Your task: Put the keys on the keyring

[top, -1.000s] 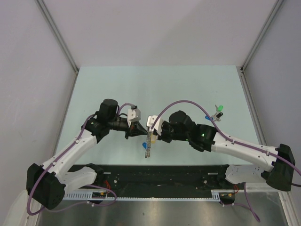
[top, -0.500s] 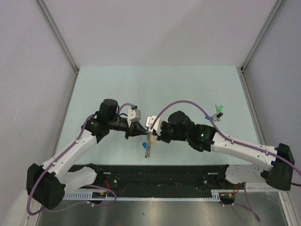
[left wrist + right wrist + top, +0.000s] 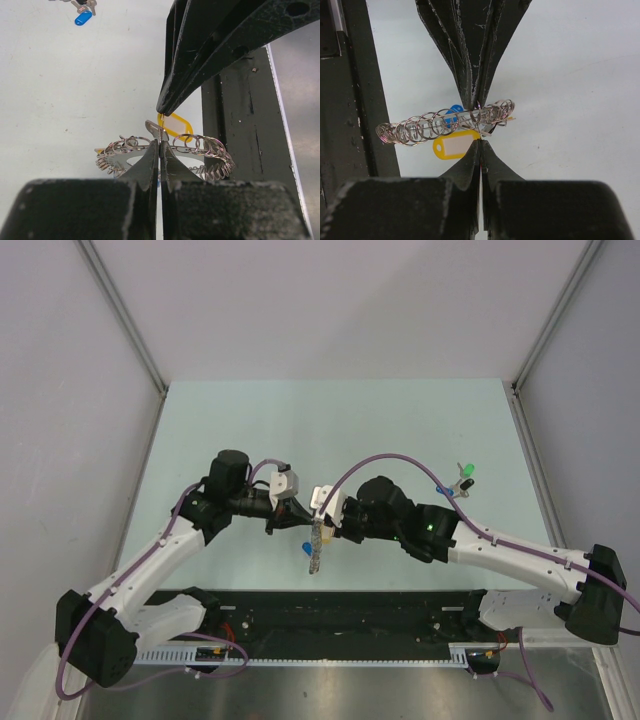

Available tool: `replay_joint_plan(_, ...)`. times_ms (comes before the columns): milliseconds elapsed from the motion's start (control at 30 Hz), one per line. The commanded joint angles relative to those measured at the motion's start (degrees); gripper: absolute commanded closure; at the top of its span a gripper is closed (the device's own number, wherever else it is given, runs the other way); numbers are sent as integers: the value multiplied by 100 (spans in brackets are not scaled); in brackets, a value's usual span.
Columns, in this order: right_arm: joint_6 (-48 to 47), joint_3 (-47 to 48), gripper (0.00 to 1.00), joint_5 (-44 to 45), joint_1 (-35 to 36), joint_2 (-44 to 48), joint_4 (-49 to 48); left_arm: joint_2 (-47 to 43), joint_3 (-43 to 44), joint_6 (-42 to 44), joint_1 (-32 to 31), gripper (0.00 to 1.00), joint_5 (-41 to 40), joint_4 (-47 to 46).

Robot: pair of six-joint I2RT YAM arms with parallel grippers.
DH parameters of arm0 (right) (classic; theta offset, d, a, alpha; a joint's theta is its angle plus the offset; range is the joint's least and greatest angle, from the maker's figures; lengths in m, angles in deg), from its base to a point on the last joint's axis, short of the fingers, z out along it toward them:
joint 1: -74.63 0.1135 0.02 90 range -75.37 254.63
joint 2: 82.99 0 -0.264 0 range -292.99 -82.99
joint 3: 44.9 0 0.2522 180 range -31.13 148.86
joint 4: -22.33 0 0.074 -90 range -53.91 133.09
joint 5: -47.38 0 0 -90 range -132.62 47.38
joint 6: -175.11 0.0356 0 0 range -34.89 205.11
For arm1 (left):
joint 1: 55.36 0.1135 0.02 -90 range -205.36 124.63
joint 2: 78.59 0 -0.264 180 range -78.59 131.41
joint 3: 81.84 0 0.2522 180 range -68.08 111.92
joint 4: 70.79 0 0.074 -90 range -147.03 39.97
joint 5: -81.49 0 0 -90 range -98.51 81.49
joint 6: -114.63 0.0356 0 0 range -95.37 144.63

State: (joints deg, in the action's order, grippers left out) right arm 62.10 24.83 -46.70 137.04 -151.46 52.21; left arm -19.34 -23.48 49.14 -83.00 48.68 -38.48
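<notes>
The keyring [image 3: 316, 548], a grey coil of small loops, hangs on edge above the table's near middle. My left gripper [image 3: 159, 143] is shut on its top rim [image 3: 207, 147]. Facing it, my right gripper [image 3: 480, 143] is shut on the keyring too, with the yellow-capped key [image 3: 455, 145] just below its fingers. Both fingertip pairs meet at that spot [image 3: 314, 519]. A blue-capped key [image 3: 452, 111] shows behind the coil; I cannot tell whether it is threaded on. A green key [image 3: 465, 471] and a blue key [image 3: 441, 490] lie on the table at the right.
A black rail [image 3: 350, 605] runs along the table's near edge, just under the hanging ring. Grey walls close in the left, right and back. Purple cables [image 3: 380, 460] arch over both wrists.
</notes>
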Motion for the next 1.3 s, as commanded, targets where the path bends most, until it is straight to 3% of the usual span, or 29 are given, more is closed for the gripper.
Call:
replay_joint_plan(0, 6, 266, 100, 91, 43, 123, -91, -141, 154, 168, -31, 100, 170, -176)
replay_joint_plan(1267, 305, 406, 100, -102, 69, 61, -232, -132, 137, 449, -172, 100, 223, 18)
